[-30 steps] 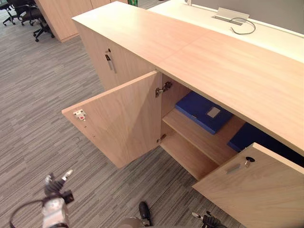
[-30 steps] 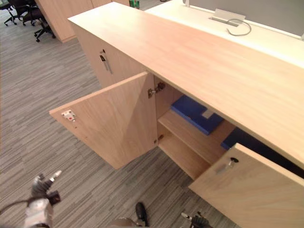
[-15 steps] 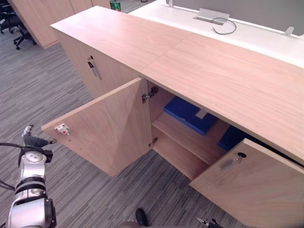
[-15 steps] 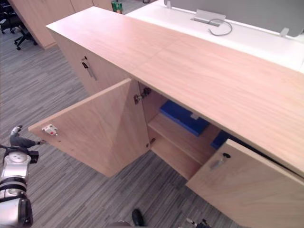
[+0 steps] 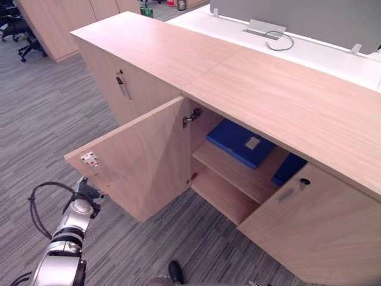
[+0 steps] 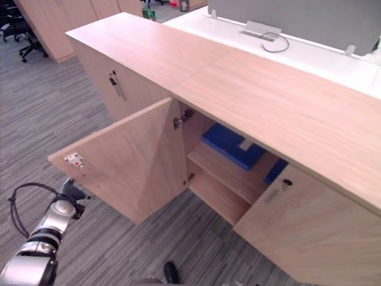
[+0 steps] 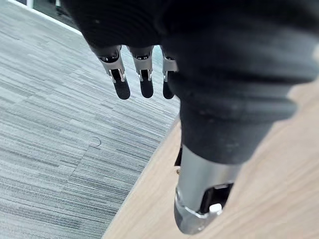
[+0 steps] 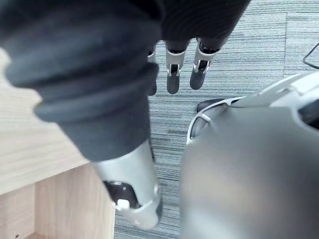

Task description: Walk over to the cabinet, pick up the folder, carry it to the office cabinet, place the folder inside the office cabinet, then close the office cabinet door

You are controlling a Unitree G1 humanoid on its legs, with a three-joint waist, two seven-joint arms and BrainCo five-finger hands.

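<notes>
Blue folder point(image 5: 238, 142) is lying on the shelf point(image 5: 235, 174) at 3 o'clock; slack, empty left hand point(image 5: 88, 192) is hovering at 8 o'clock by the stiff door point(image 5: 146, 155), whose outer edge is likely the easiest push point; right hand point(image 8: 173, 79) likewise slack.

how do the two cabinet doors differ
The left door shows its inner face, with a small white catch near its outer corner. The right door shows its outer face, with a handle and a lock. The left door leaves a blue folder on the shelf in plain view, while the right door hides most of a second blue folder. Both are light wood, but only the left stands open.
</notes>
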